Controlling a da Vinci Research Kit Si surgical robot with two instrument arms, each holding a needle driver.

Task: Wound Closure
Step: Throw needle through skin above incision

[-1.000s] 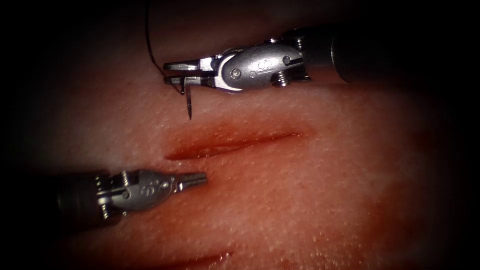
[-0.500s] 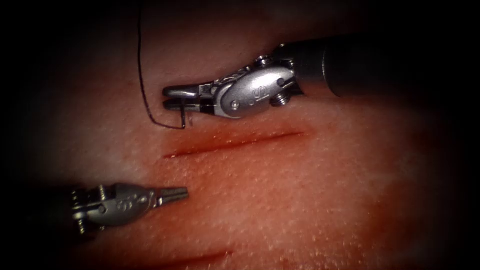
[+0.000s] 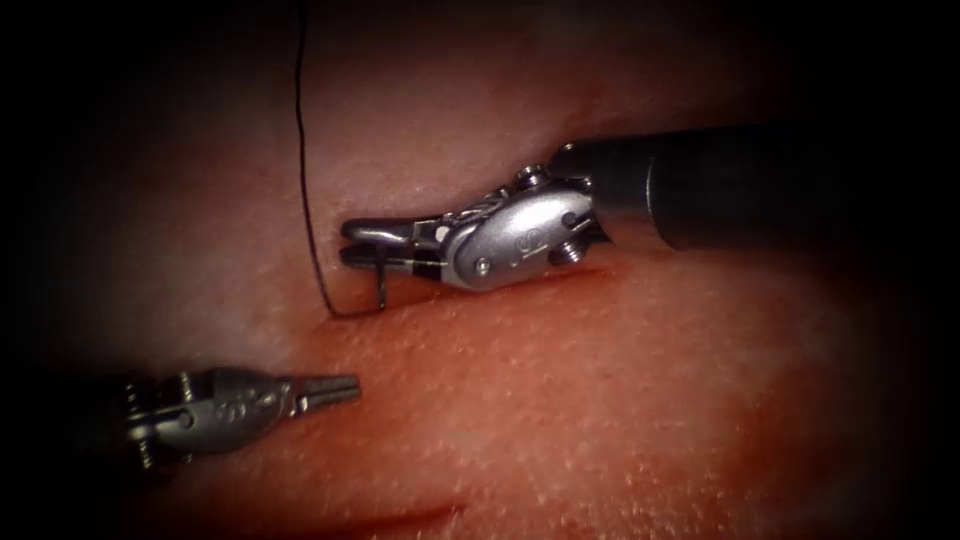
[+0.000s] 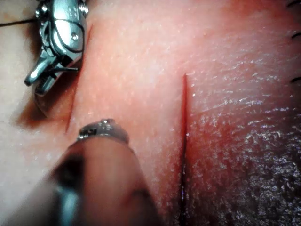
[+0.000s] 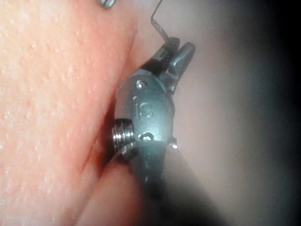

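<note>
Right tool (image 3: 362, 244): your jaws clamp the needle (image 3: 381, 284) near its tail, at the cut's left end.
Left tool (image 3: 338, 388): your jaws closed, empty.

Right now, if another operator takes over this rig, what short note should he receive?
Right tool: jaws shut on the needle, held near its thread end; it has come down over the last second and now lies over the cut.
Needle hangs below the jaws, its thread end by the cut's left end; whether its point has entered, I cannot tell.
Thread runs up from the needle.
Left tool: jaws shut, holding nothing, below the cut.
Done: no stitch visible. Left: the whole closure.
</note>
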